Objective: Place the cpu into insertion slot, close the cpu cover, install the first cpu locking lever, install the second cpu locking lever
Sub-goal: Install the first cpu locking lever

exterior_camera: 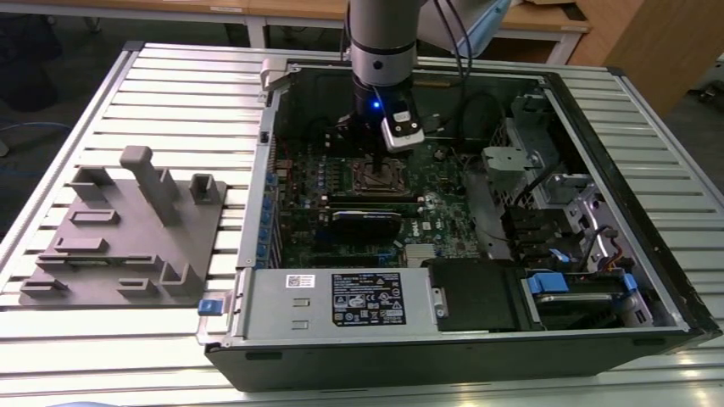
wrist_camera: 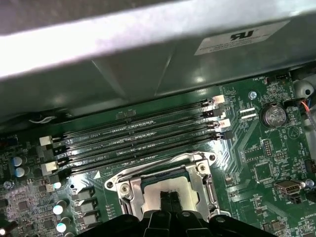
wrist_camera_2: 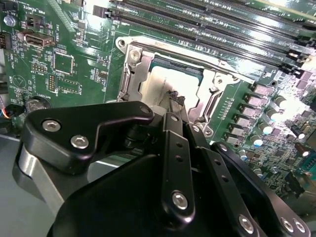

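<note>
We see the gripper [wrist_camera: 169, 203] lowered onto the cpu [wrist_camera: 170, 186], its two dark fingertips [wrist_camera_2: 174, 96] pressed together with no gap between them, and their tips resting on the chip's dull silver top; nothing is clamped between the jaws. In both wrist views the cpu lies flat inside the insertion slot [wrist_camera_2: 133, 81]. The cpu cover [wrist_camera: 163, 168], a silvery frame with a cut-out centre, lies around the chip, and the fingertips reach through that opening. Whether the locking levers are latched we cannot tell.

Just beyond the slot, in the first wrist view, we note four long narrow memory slots [wrist_camera: 138, 138] running parallel to one edge of the slot. The green motherboard [wrist_camera_2: 74, 64] surrounds the slot on all sides.

In the exterior view the arm [exterior_camera: 381, 51] descends vertically into the open computer case [exterior_camera: 476, 339], with the slot [exterior_camera: 379, 178] directly beneath it. The case lies on a slatted metal table [exterior_camera: 136, 76]. Well apart from the slot, toward the exterior view's left, a grey fixture tray [exterior_camera: 125, 246] sits on the same table. Wooden furniture [exterior_camera: 645, 34] stands beyond the case.
</note>
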Tool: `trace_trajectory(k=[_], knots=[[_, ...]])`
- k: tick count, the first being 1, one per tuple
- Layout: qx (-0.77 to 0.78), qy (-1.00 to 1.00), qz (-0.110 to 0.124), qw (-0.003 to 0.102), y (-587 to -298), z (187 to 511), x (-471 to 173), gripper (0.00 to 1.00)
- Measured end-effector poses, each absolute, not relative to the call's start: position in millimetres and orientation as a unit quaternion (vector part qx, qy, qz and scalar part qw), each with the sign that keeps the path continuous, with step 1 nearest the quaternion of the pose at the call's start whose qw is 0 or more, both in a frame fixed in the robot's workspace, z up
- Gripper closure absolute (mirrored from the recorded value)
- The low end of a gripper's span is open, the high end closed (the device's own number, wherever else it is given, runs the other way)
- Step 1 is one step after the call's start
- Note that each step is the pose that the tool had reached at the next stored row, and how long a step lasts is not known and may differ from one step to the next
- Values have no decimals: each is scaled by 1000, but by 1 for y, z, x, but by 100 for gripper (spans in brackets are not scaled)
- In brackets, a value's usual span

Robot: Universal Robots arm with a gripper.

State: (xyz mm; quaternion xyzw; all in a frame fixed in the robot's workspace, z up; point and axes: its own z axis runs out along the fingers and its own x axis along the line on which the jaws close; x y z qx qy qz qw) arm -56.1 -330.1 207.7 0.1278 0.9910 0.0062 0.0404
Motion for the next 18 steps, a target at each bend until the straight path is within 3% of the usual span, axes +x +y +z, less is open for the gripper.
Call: trace_trajectory(k=[18], knots=[[16, 999, 11, 39, -330, 207, -56, 89]])
